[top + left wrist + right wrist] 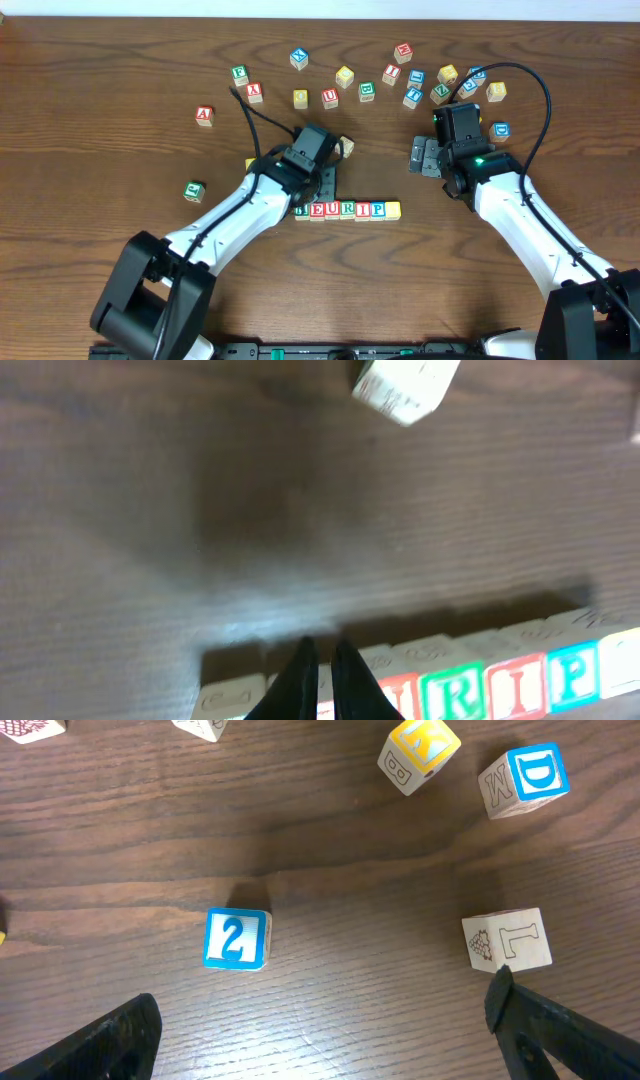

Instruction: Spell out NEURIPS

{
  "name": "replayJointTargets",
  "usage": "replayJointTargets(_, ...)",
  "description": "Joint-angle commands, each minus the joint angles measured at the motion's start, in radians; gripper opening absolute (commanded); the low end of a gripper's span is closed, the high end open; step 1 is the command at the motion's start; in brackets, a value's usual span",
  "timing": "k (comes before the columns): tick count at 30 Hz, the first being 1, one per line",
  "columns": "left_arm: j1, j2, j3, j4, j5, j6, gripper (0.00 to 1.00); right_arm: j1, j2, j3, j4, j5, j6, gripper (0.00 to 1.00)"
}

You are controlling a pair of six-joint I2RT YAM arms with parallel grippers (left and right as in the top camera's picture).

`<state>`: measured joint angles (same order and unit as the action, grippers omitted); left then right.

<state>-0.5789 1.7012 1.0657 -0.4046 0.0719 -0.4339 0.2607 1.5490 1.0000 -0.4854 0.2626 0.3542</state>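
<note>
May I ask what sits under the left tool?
The left tool covers one end of the cube row; E, U, R, I, P show, the end cube's letter does not.

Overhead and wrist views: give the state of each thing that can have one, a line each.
left pincer: shut, nothing between its tips, down at the letter row's left part.
right pincer: open, empty.
letter row: cubes side by side, E U R I P legible, left end partly covered.
blue 2 cube: lying flat, untouched, digit up.
</note>
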Motion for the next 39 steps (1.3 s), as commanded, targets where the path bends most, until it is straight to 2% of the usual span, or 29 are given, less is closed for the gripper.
replayJointTargets(1, -0.001, 0.024, 0.059, 0.011, -0.013, 0.042, 0.08, -0.006, 0.003, 0.018, 0.001, 0.016, -0.012, 0.99)
replayJointTargets(17, -0.001, 0.106, 0.113, 0.025, -0.013, 0.056, 0.08, -0.006, 0.003, 0.018, 0.003, 0.016, -0.012, 0.99)
replayJointTargets(39, -0.043, 0.123, 0.114, -0.025, -0.013, 0.055, 0.08, -0.006, 0.003, 0.018, 0.000, 0.016, -0.011, 0.99)
